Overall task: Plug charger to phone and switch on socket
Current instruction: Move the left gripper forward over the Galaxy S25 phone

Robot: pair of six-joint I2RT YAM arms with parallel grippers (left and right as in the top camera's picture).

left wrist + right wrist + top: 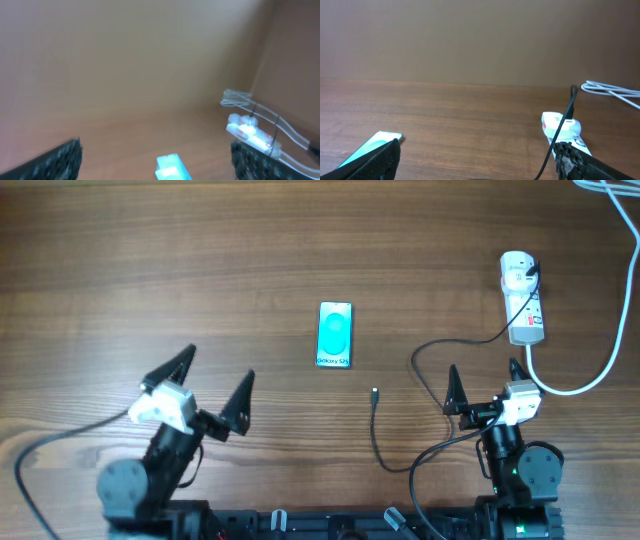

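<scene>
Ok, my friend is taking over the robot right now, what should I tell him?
Left tool: open, empty. Right tool: open, empty.
Phone lies flat mid-table, screen up. Charger tip lies loose near its bottom-right corner, not touching; its plug looks seated in the socket, far right.
Done: nothing on the phone yet.
Left: grab the tip, plug it into the phone, switch the socket on.

Overhead view. We are seeing the phone [334,334] lying near the middle of the table [150,260]. The power strip [522,298] is sitting well to its right. The charger cable [373,420] is running from its plug [533,272] at the strip's far end, looping nearer, and ending with its connector tip [374,392] just before and right of the phone, apart from it. The strip's cord [572,391] is curving rightward, then away.
</scene>
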